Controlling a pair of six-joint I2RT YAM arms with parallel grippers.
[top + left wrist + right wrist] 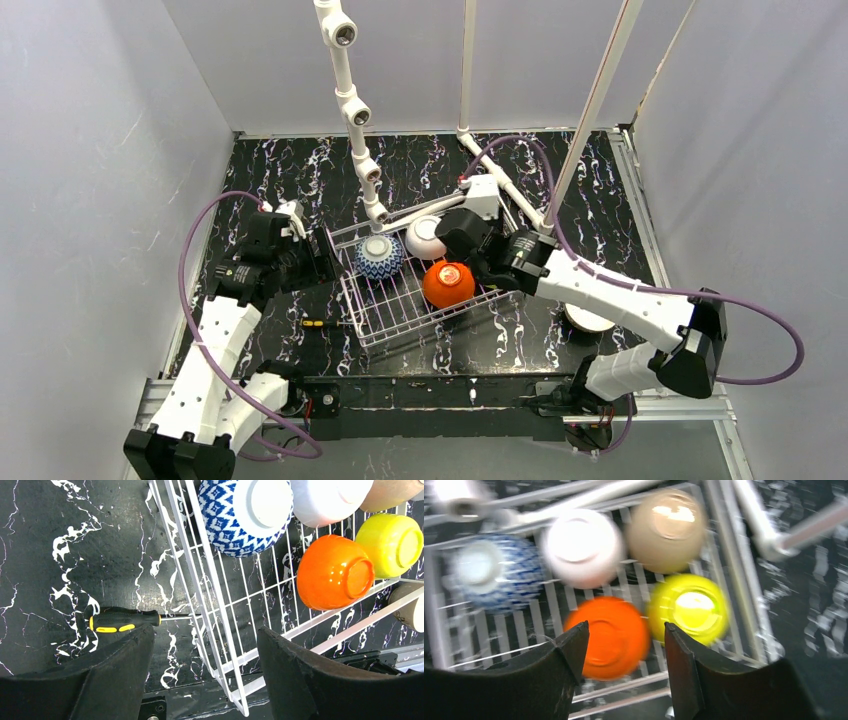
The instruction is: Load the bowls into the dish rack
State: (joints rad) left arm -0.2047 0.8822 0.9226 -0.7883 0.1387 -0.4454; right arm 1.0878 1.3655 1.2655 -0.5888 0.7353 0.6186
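Over the left part of the table, the jaws of the left arm are seen spread wide and empty, held low beside the left side of the dish rack; nothing is gripped. It is judged that they are kept there out of the way, or to steady the rack. A yellow-and-black screwdriver is left on the table just beside the rack's near-left corner, its tip reaching the wire. To the right, one tan bowl is found on the table outside the rack, partly hidden under the right arm; it is judged to be the last one left to load. The jaws of the right arm are held open and empty above the rack, gripping nothing. Five bowls are carried in the rack, all turned base-up, presumably so that they drain. In the nearer row, the orange bowl and the yellow-green bowl are set side by side, with free space to their left. In the farther row, the blue-and-white bowl, the white bowl and a second tan bowl are lined up. Beyond them, the white pipe frame is seen.
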